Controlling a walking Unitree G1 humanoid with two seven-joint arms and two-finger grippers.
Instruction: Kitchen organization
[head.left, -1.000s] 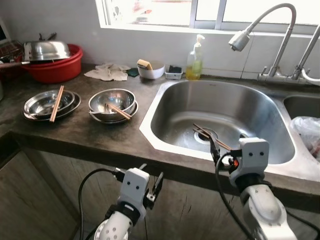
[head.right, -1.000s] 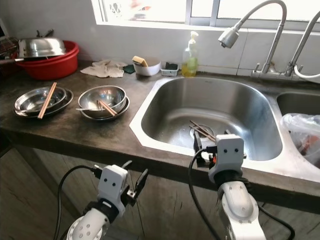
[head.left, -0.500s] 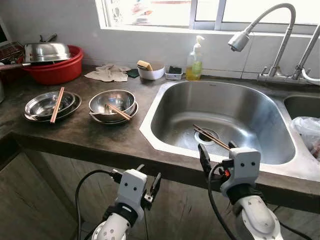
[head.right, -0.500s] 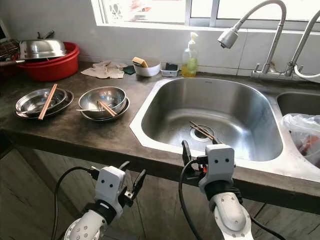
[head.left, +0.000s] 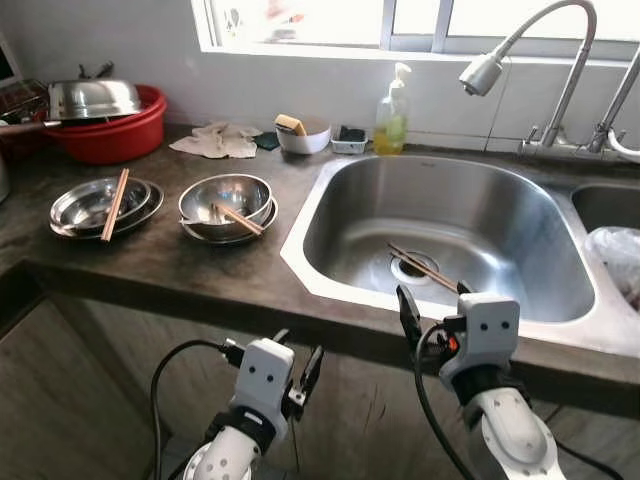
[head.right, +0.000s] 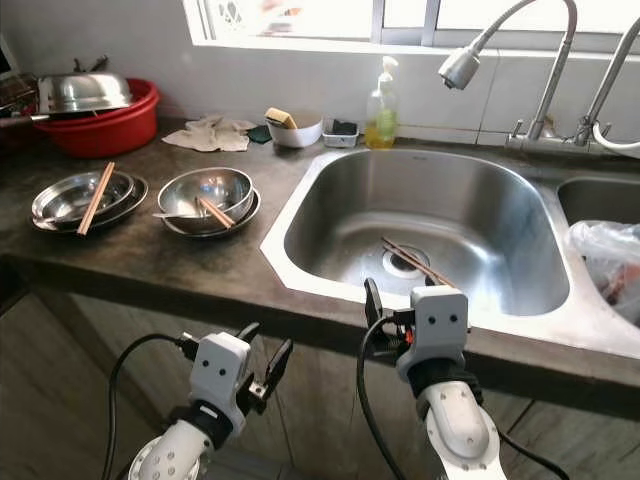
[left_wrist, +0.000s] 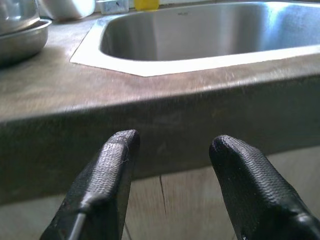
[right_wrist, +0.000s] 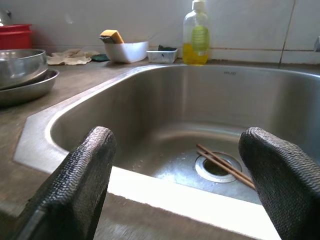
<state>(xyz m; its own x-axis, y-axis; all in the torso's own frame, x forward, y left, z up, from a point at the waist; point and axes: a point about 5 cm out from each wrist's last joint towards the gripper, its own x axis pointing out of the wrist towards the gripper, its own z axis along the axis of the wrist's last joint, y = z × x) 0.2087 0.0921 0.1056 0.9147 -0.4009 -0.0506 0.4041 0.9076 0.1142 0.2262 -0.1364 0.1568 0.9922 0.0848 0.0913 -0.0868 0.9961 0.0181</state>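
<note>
Chopsticks left in sink basin: withdrawal stage

Chopsticks (right_wrist: 224, 165) lie as a pair across the drain at the bottom of the stainless sink (head.left: 300, 262); further chopsticks rest on the two steel bowl stacks on the countertop (head.left: 180, 265). Right gripper (head.left: 431, 308) hovers at the front sink rim with fingers spread wide and empty, the pair framed between them in the right wrist view. Left gripper (left_wrist: 170, 165) hangs below the counter edge, fingers parted, holding nothing. Judged next step: draw both empty grippers back from the sink. For any later grasp, turn the fingers to straddle the sticks across their length, and close near mid-length on both together. Thin sticks on wet steel are likely to roll or slip, so close slowly and lift level.
</note>
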